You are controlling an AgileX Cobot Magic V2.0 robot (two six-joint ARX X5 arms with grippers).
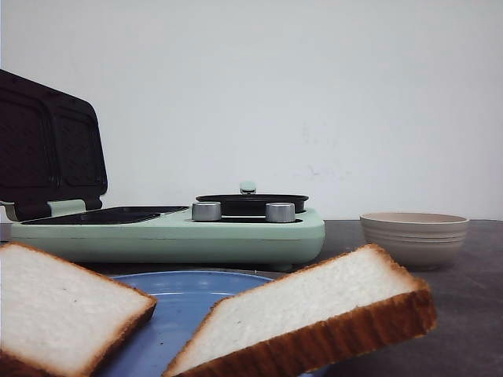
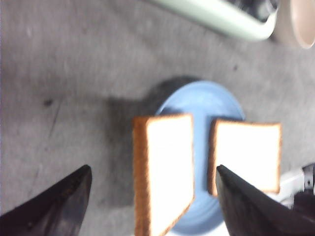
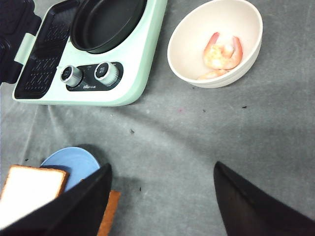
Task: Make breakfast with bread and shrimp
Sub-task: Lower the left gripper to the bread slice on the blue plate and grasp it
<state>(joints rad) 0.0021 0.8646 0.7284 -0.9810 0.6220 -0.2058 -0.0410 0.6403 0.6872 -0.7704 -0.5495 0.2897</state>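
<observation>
bread: two slices (image 2: 165,172) (image 2: 246,153) on blue plate (image 2: 202,98), overhanging its edges | shrimp (image 3: 222,51) in beige bowl (image 3: 187,44) beside green breakfast maker (image 3: 142,73) | left gripper (image 2: 152,196) fingers spread, empty | right gripper (image 3: 162,196) spread, empty

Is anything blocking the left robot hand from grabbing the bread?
Nothing visible is. The left gripper hangs open right above the two bread slices on the blue plate, with only open air between its fingers and the bread.
</observation>
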